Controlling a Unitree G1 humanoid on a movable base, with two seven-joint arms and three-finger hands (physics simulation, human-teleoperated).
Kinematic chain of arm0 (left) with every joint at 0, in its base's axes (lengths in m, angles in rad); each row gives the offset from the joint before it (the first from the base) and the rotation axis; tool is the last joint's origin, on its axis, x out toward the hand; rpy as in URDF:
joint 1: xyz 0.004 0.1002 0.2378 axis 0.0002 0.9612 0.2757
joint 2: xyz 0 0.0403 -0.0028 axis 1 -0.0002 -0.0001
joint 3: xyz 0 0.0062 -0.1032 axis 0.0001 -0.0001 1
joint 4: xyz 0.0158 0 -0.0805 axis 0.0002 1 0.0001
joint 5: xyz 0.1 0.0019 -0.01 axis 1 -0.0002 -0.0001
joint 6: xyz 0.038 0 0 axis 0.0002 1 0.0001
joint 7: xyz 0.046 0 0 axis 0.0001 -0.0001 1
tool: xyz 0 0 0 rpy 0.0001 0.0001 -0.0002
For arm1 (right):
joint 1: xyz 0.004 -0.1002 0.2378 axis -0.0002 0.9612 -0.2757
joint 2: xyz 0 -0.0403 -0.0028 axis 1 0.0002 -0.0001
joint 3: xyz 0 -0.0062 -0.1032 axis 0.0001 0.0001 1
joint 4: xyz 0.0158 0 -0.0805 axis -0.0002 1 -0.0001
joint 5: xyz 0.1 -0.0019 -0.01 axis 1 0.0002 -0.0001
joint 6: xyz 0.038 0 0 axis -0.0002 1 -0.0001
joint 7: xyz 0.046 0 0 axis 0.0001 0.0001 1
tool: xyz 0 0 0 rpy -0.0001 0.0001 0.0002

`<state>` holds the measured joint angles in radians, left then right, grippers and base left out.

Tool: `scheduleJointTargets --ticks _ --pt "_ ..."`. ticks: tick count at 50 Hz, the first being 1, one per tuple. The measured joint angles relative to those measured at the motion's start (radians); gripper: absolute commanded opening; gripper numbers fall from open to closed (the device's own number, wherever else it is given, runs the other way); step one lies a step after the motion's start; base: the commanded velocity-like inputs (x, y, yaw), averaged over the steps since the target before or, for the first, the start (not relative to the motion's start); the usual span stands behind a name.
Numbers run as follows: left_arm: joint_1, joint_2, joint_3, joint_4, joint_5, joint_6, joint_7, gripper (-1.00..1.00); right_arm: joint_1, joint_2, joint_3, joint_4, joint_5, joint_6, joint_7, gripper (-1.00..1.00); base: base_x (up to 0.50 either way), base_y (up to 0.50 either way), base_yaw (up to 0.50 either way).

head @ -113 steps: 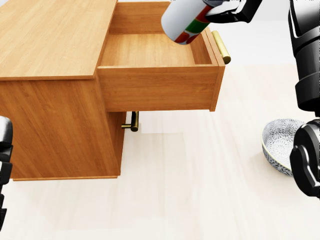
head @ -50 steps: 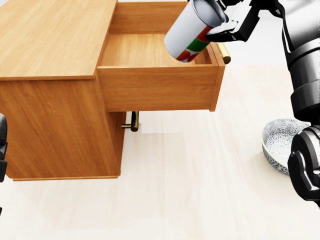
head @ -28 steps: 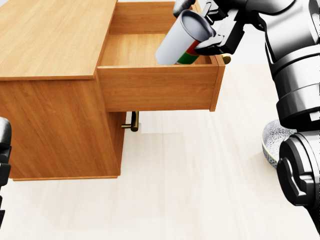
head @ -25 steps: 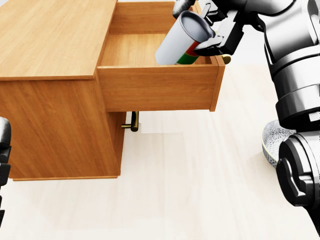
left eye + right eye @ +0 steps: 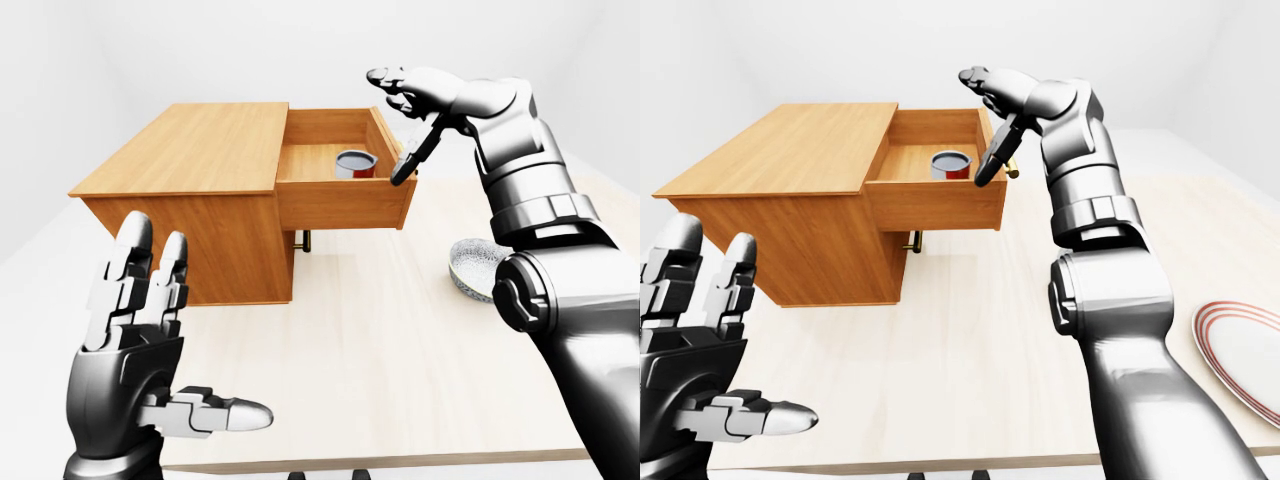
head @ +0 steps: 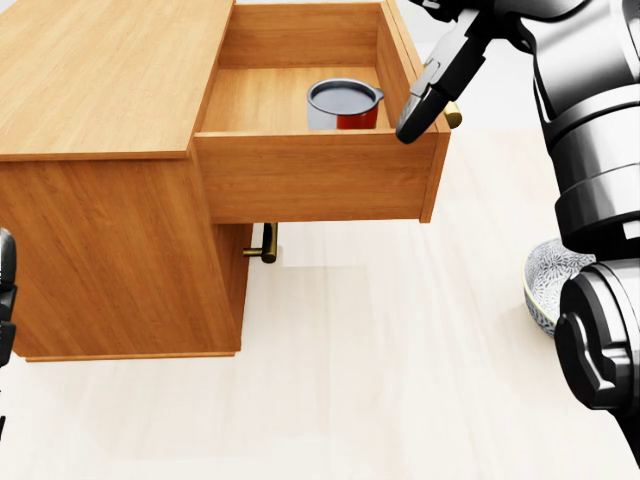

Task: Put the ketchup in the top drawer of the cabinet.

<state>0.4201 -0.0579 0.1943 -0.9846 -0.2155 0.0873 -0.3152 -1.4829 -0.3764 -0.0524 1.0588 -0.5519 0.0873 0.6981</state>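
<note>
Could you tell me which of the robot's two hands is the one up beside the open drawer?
The right hand, open, is raised at the top drawer holding the ketchup. The left hand, also open, hangs low at the left-eye view's bottom left, away from the cabinet.

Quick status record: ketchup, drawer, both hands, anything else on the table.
ketchup: bottle standing upright inside the drawer, near its right wall
top drawer: pulled open
right hand: open, above the drawer's right edge, not touching the bottle
left hand: open, low at the left-eye view's left, holding nothing
also on the table: patterned bowl, striped plate
</note>
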Motion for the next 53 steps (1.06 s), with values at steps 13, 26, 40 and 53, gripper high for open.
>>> scheduleJointTargets --ticks 13,26,40,53 --pt "-0.008 -0.001 0.013 -0.026 -0.009 0.0 0.001 1.0 -0.033 -0.009 0.005 -0.007 -0.019 0.0 0.0 1.0 0.0 0.0 0.0" --pt "-0.007 -0.004 0.012 -0.031 -0.006 0.0 -0.003 1.0 -0.135 -0.043 0.025 -0.049 -0.076 0.0 0.0 1.0 0.0 0.0 0.0" --pt "0.001 -0.007 0.011 -0.036 -0.006 0.0 -0.007 1.0 -0.165 -0.127 0.043 -0.337 -0.197 0.0 0.0 1.0 0.0 0.0 0.0" --pt "0.007 -0.01 0.015 -0.048 -0.011 0.0 -0.011 1.0 0.01 -0.293 0.127 -0.822 -0.13 0.0 0.0 1.0 0.0 0.0 0.0"
